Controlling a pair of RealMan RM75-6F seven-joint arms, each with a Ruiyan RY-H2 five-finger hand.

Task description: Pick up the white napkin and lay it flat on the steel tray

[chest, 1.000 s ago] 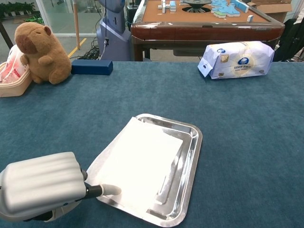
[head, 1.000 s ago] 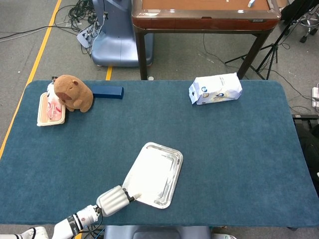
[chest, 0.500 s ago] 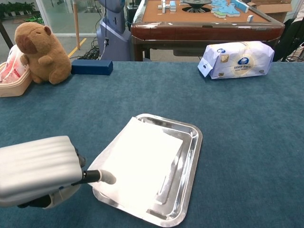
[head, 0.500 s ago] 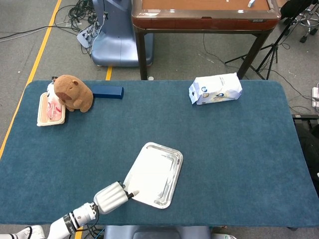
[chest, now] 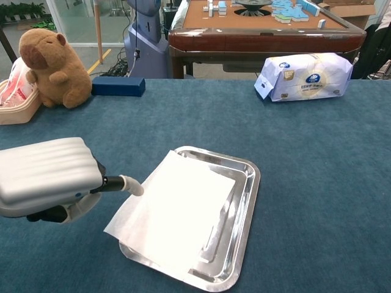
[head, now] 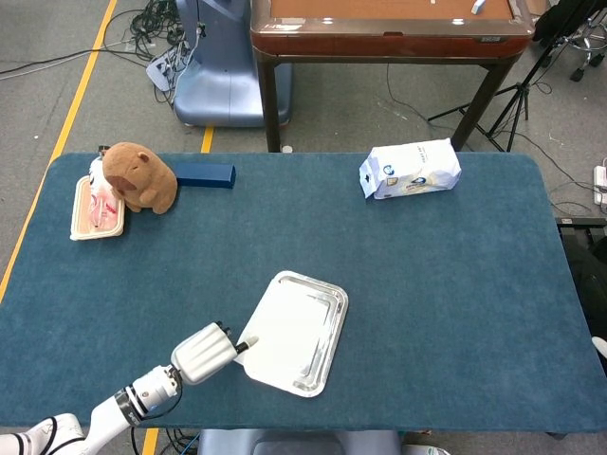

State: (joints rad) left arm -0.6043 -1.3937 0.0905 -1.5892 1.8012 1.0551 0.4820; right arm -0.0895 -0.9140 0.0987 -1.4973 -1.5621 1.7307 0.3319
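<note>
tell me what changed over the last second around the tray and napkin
The left hand drew back from the tray's near corner and moved left and away along the white napkin's left edge, one fingertip by that edge. The napkin's left side now overhangs the steel tray more. Plush toy and tissue pack stayed put.

The napkin is lying on the steel tray, overhanging its left rim; the left hand is sitting just left of the tray, fingertip at the napkin's edge

One white napkin, one steel tray, one plush capybara, one tissue pack, one blue box — one basket, contents unclear.
</note>
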